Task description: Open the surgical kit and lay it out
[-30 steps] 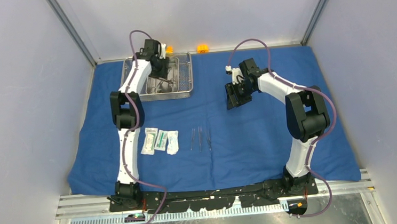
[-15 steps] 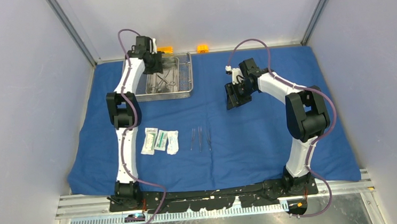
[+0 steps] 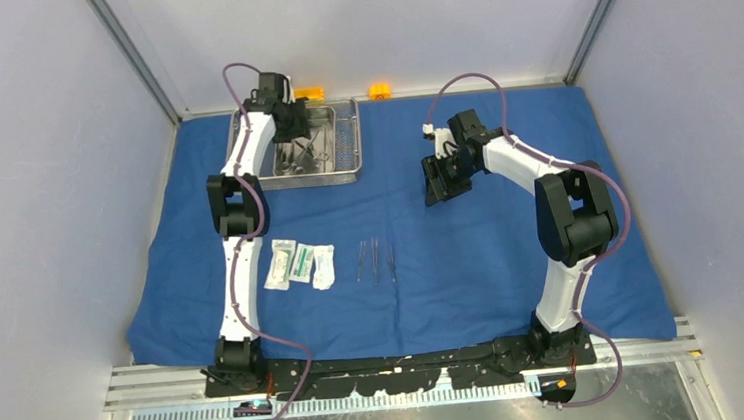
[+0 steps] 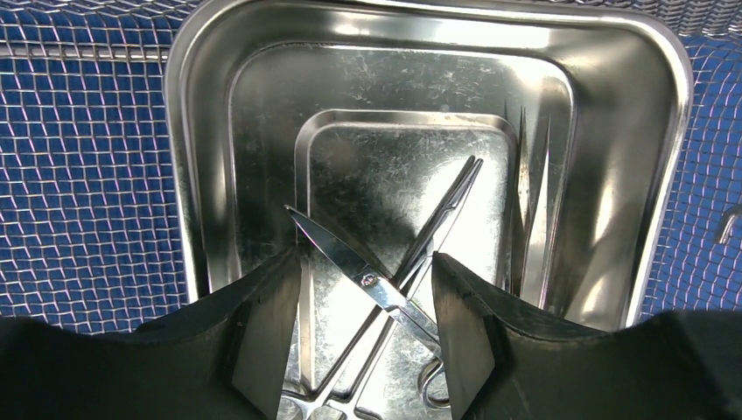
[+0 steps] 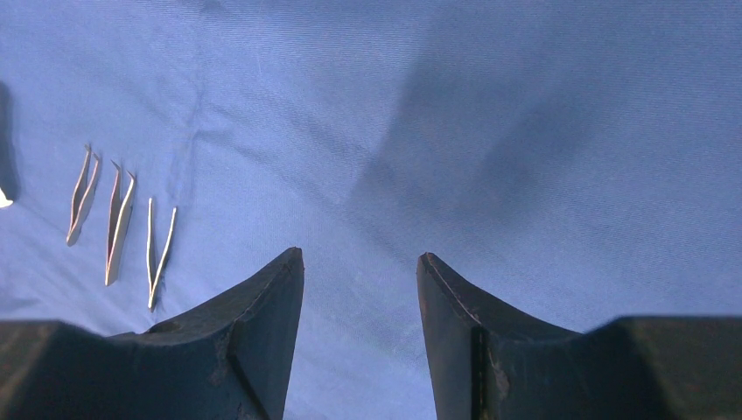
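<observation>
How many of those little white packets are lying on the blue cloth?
3, side by side in a row on the blue cloth: left packet, middle packet, right packet. None seems hidden.

tray (image 4: 210, 131): polished steel, mirror-glossy, scuffed floor | basket (image 4: 87, 175): bright wire mesh | scissors (image 4: 376, 284): smooth shiny metal | forceps (image 5: 118, 223): bright metal | cloth wrap (image 5: 525, 131): matt blue fabric, softly creased | fingers (image 5: 262, 350): matt black plastic

Basket (image 3: 325, 177): far left on the cloth (image 3: 492, 261).
Tray (image 4: 630, 157): inside basket.
Scissors (image 4: 372, 282): in tray.
Packets (image 3: 299, 264): row, near left of centre.
Forceps (image 3: 375, 260): just right of packets.
</observation>
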You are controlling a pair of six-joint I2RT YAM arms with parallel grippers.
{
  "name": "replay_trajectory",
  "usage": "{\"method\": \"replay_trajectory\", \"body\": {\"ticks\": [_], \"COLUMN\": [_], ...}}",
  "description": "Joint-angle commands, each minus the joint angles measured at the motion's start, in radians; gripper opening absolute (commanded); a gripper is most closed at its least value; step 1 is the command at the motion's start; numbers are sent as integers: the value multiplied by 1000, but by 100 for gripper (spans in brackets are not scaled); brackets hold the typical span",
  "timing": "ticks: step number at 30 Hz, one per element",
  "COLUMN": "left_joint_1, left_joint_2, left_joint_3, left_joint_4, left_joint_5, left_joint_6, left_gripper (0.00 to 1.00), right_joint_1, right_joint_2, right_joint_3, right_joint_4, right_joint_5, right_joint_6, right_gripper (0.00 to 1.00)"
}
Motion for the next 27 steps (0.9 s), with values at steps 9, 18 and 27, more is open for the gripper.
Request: {"method": "replay_trajectory", "body": {"ticks": [9,18,27], "left_joint_1": [19,25,45], "left_joint_2": [39,81,112], "left_joint_3": [39,64,75], "left_joint_4": [9,6,19], "left_joint_5": [17,30,32], "left_joint_6": [-73,-116,-145], "left_gripper": [54,40,24], "right_joint_1": [-3,-4,-4], "right_joint_2": [-8,-13,-13], "right_joint_3": [27,22,20], "right_joint_4": [2,0,0], "right_joint_5": [-10,-5,-6], "right_joint_6": [-15,-20,-22], "right_gripper": [55,55,55]}}
